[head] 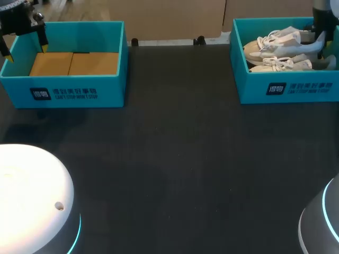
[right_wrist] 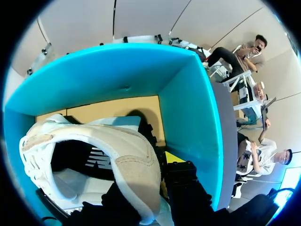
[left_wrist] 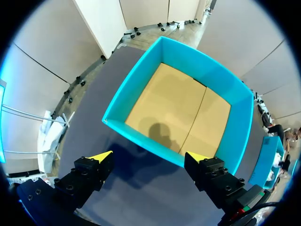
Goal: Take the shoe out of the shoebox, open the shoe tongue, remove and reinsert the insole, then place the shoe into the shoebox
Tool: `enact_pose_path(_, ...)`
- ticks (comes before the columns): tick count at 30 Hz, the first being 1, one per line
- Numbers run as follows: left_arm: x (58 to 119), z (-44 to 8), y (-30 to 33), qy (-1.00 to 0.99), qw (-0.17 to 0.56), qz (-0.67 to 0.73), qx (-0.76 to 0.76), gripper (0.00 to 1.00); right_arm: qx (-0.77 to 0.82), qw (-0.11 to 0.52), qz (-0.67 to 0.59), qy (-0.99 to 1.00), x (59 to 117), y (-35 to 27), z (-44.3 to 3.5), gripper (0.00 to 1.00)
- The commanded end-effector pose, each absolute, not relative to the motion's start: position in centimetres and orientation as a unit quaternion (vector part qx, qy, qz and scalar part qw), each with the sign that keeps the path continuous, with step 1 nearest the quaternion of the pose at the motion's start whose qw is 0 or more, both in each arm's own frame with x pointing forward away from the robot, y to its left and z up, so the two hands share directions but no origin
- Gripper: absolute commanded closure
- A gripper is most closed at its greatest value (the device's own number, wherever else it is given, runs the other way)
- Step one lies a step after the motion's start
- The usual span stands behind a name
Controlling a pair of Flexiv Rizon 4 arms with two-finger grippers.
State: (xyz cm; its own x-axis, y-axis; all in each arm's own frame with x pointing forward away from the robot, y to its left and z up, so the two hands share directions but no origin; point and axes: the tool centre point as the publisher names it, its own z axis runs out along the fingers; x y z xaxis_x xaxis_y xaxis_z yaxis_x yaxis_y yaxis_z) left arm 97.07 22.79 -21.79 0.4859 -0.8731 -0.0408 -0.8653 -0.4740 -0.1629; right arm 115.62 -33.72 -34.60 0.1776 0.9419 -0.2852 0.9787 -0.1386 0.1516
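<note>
Right wrist view: shoe (right_wrist: 136, 165) heel covers much of the right claw (right_wrist: 183, 179); grip cannot be told; shoe toe out of sight. Head view: picture edge cuts off the shoebox's (head: 286, 87) right end.

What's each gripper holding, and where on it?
Right gripper grips the shoe by its heel collar, one finger inside. Left gripper is open, holding nothing.

Desk (head: 180, 159): dark grey, matte, flat, straight far edge. Lighting soft and even; only faint, blurred shadows lie on the surface toward the left side.
</note>
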Motion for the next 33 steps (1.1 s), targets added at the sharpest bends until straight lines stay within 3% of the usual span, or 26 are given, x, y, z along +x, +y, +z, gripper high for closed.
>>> enact_pose_path(1, 97.1, -21.8, 22.8, 0.506, 0.081, -0.024, -0.858, 0.0, 0.752, 0.141, -0.07, 0.64, 116.7, -33.5, -35.3, 1.0)
enact_pose_path(23, 97.1, -21.8, 22.8, 0.506, 0.081, -0.024, -0.858, 0.0, 0.757, 0.091, -0.075, 0.643, 117.3, -34.3, -38.3, 1.0)
enact_pose_path(24, 97.1, -21.8, 22.8, 0.506, 0.081, -0.024, -0.858, 0.0, 0.757, 0.089, -0.074, 0.643, 117.3, -34.3, -38.3, 0.94)
enact_pose_path(26, 97.1, -21.8, 22.8, 0.506, 0.081, -0.024, -0.858, 0.0, 0.758, 0.081, -0.067, 0.644, 117.2, -34.5, -38.3, 0.67)
enact_pose_path(27, 97.1, -21.8, 22.8, 0.506, 0.081, -0.024, -0.858, 0.0, 0.758, 0.081, -0.067, 0.643, 117.2, -34.6, -38.3, 0.58)
enact_pose_path(31, 97.1, -21.8, 22.8, 0.506, 0.081, -0.024, -0.858, 0.0, 0.759, 0.081, -0.063, 0.643, 117.2, -34.7, -37.9, 0.51)
enact_pose_path(33, 97.1, -21.8, 22.8, 0.506, 0.081, -0.024, -0.858, 0.0, 0.759, 0.081, -0.062, 0.643, 117.3, -34.7, -37.6, 0.3)
